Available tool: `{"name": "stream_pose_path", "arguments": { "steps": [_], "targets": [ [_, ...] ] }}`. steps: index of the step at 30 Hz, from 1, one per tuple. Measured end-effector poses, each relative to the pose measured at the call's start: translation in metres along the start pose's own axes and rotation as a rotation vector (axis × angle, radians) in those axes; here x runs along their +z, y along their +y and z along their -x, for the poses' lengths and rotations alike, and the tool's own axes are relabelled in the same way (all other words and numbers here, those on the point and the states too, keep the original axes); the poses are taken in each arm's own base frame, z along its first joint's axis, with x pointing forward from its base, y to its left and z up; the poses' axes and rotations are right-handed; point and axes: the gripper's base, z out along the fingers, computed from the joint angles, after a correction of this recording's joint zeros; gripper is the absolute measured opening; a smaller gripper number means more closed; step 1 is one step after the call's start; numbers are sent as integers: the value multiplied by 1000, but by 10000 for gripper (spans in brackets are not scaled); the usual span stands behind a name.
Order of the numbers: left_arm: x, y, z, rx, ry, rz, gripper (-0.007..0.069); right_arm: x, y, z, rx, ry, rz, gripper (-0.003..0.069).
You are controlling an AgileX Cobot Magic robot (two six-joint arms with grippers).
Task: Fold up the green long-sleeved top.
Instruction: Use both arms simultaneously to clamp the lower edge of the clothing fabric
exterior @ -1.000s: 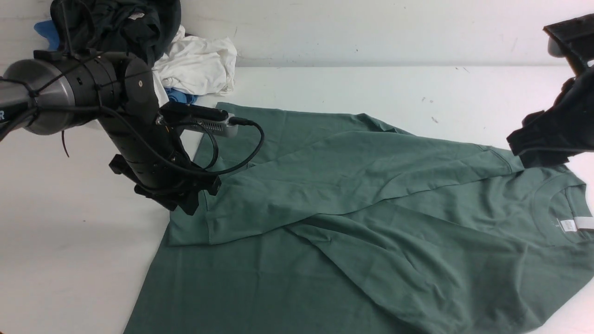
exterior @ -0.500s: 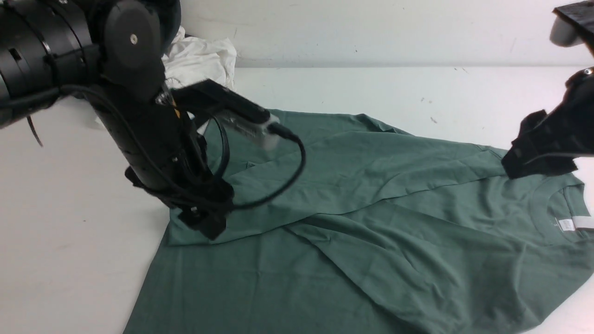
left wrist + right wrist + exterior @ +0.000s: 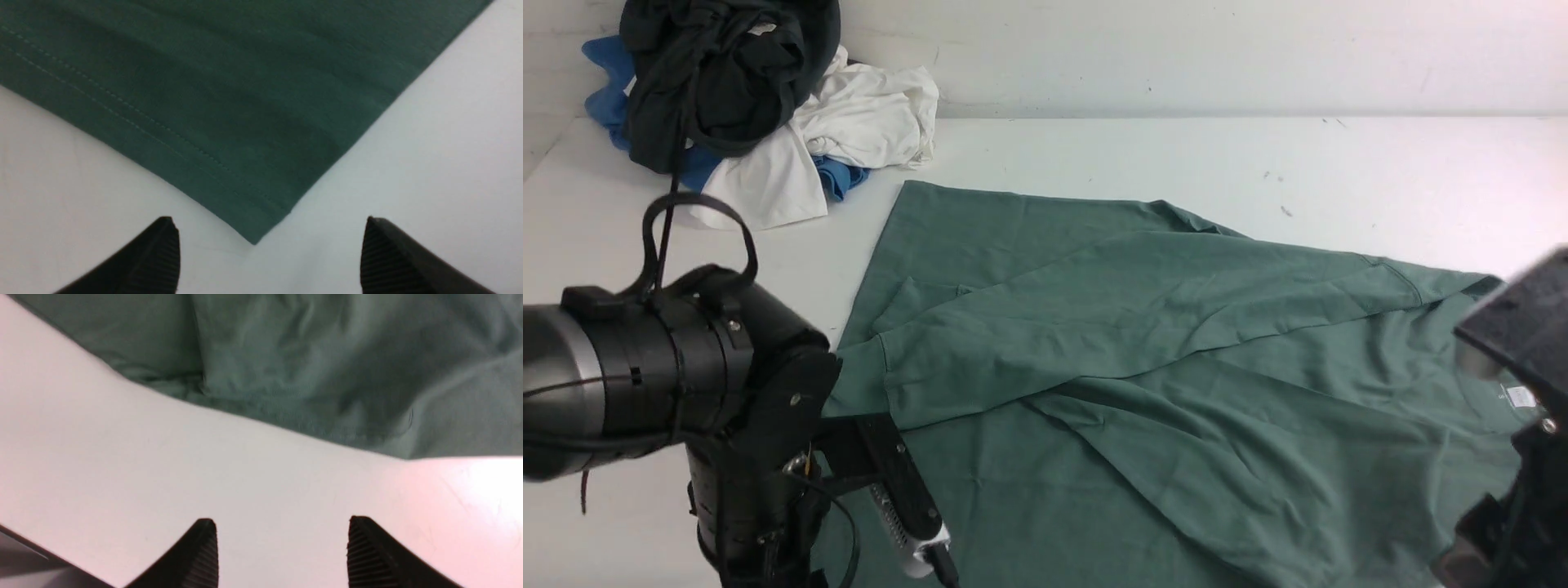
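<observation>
Your main risk is at the hem corner (image 3: 255, 232) of the green long-sleeved top (image 3: 1176, 351). If you close on it too shallowly, you may pinch only the upper layer, and the body would peel apart as you lift. If you come down too hard, the tips will scrape the surface (image 3: 1176, 155) and push the corner away rather than getting under it. Any sideways drag could also pull out the sleeve lying across the chest. On the other side, closing where you are now would grab nothing. Lifting one side ahead of the other would skew the fold.

The top lies spread across the surface, neck towards your right and hem towards your left. It is close to the pile of other clothes (image 3: 752, 106) at the far left.

Your left fingers (image 3: 159, 253) stand wide apart with nothing between them. The hem corner points into the gap, just short of the tips. I cannot tell how high above the surface they hang.

Your right fingers (image 3: 196, 551) are also spread and hold nothing. They sit over bare surface, and the wrinkled edge of the top lies a little way beyond them.
</observation>
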Motion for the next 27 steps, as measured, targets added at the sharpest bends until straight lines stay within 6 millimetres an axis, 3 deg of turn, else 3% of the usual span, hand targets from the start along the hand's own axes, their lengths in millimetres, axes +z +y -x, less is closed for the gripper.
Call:
{"name": "stream_pose_path", "arguments": {
  "steps": [3, 6, 11, 15, 24, 27],
  "targets": [
    [18, -3, -7, 50, -13, 41, 541, 10, 1, -26, 16, 37, -7, 398],
    [26, -4, -10, 84, -28, 74, 541, 12, 3, -36, 28, 33, 1, 400],
    [29, 1, -11, 118, -45, 123, 537, 8, 4, -42, 34, 8, 6, 399],
    [34, 8, -14, 62, -33, 96, 484, 8, 4, -42, 34, 7, 7, 399],
    [34, 14, -16, -14, -45, 55, 83, 8, 4, -42, 33, 6, 7, 399],
    [31, 13, -19, -19, -60, 63, 15, 8, 3, -42, 20, 6, -1, 402]
  ]
}}
